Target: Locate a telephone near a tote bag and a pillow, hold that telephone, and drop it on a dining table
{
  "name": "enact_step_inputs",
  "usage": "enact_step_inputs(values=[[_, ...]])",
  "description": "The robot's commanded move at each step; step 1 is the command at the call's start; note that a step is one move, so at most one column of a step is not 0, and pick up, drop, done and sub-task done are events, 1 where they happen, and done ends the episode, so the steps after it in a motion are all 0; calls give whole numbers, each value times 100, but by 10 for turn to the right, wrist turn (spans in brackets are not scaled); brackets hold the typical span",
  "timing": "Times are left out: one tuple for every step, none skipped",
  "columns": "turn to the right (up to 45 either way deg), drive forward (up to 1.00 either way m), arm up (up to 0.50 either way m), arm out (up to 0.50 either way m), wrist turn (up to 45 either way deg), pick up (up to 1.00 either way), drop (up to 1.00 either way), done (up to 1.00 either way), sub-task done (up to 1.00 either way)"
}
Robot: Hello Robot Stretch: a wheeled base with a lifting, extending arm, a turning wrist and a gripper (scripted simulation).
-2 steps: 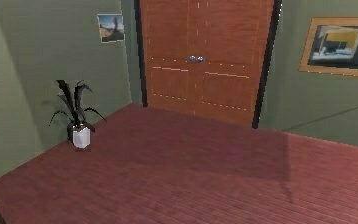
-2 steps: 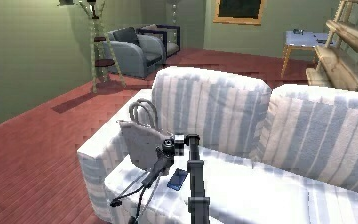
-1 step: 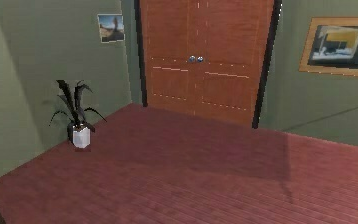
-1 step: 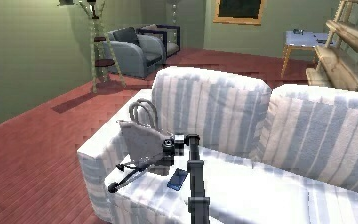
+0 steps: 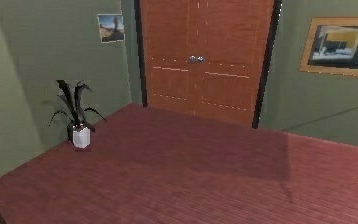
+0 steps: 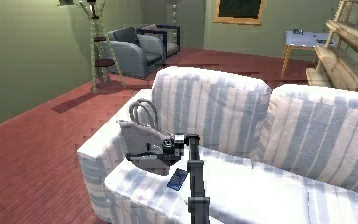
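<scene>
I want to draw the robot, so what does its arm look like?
Its arm is a plain, dark, nearly black square bar. At the far end sits a chunky dark gripper with two thin jaws.

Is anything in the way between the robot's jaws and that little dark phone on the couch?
Nothing visible lies between them. The small dark phone lies flat on the sofa seat, close beside the gripper and the arm. The tote bag stands just behind the gripper, off that path.
</scene>
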Motion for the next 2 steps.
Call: enact_step_inputs(values=[[0, 0, 0, 0, 450, 0, 0, 0, 0], [0, 0, 0, 0, 90, 0, 0, 0, 0]])
